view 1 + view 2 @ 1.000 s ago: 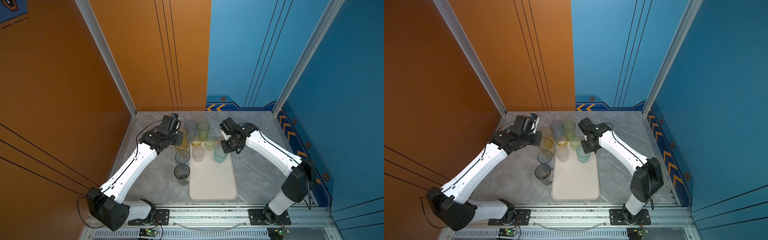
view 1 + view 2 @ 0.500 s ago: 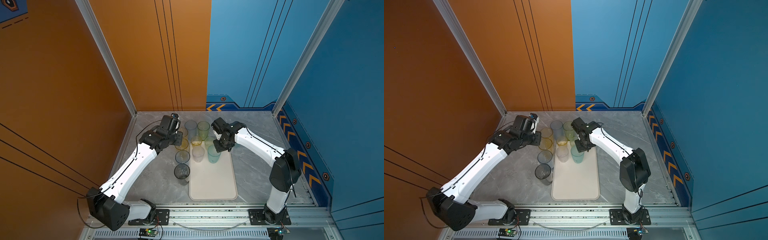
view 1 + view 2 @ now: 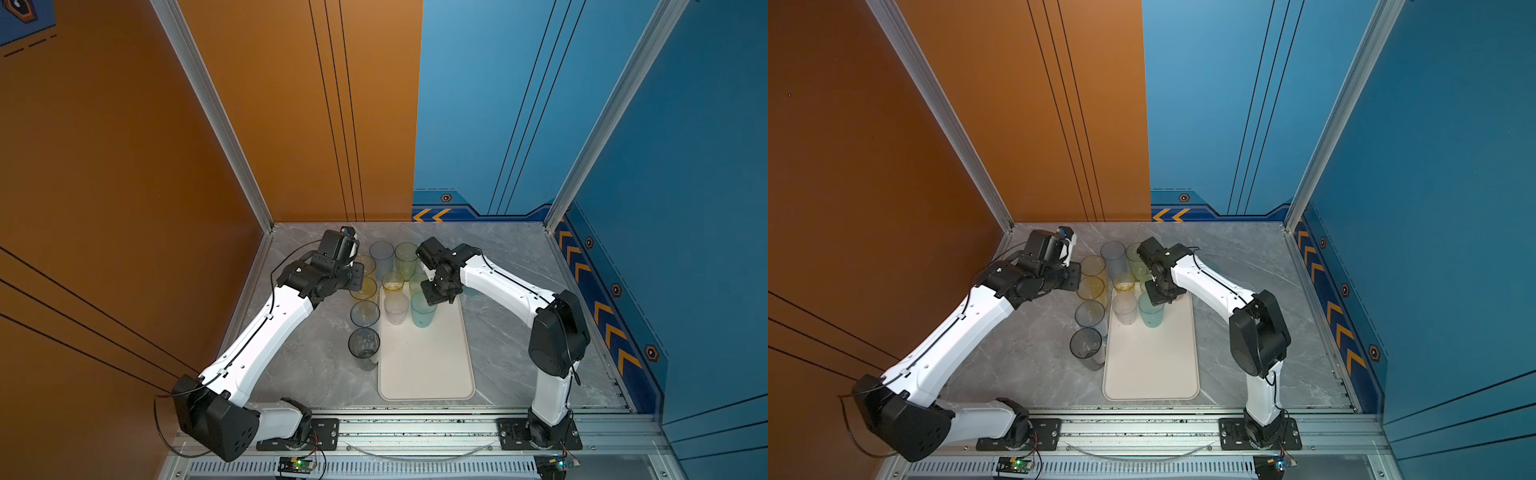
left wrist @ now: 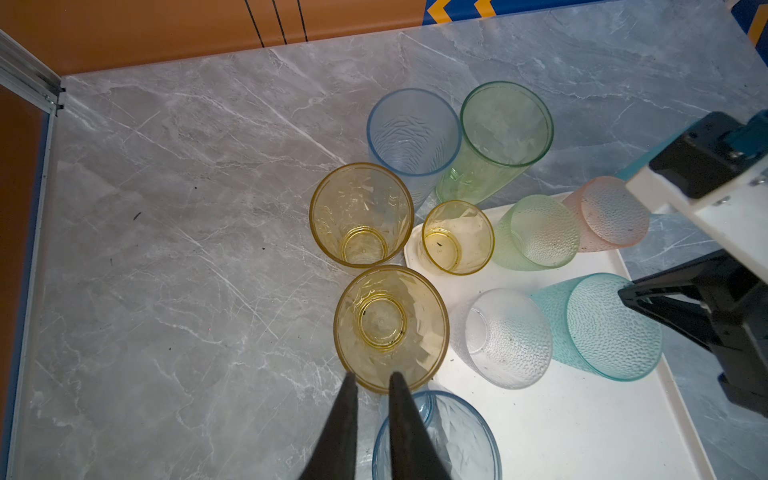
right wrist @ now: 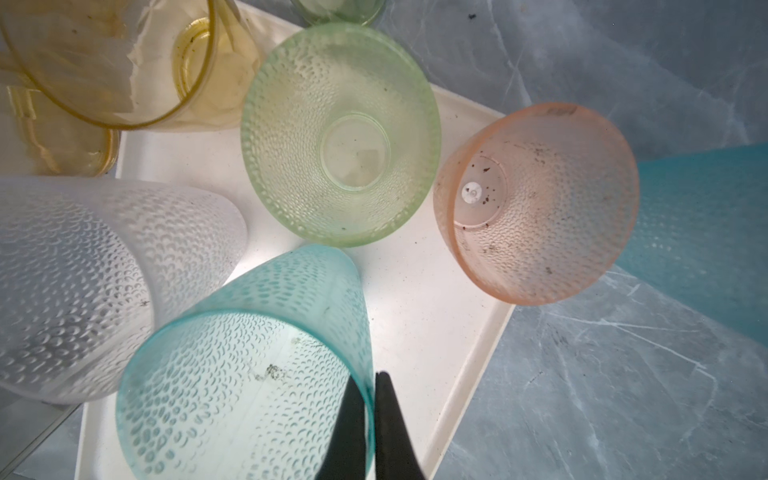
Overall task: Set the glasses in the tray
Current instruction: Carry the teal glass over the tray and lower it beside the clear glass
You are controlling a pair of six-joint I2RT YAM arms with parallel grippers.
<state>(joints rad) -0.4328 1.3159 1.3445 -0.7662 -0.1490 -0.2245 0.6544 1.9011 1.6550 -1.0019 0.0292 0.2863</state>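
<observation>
**A:** Where is the teal glass (image 5: 232,374)?

**B:** Over the far end of the tray (image 3: 424,365), just beside the clear frosted glass (image 5: 83,282). The right claw (image 5: 369,380) is clenched on its rim, with one finger inside the wall and one outside. I cannot tell whether the base is down.

**A:** How should it be set down well?

**B:** I'd lower it straight and upright, leaving a gap to the clear one and the green frosted glass (image 5: 340,133) so nothing gets nudged. Release only once the base sits flat. Then lift straight up, so the inner finger doesn't drag the rim.

**A:** And the left claw (image 4: 372,380)?

**B:** It is nearly closed above the near rim of a yellow glass (image 4: 390,328), which stands on the worktop (image 4: 166,249) beside the tray. Whether it grips anything, I cannot tell.
</observation>
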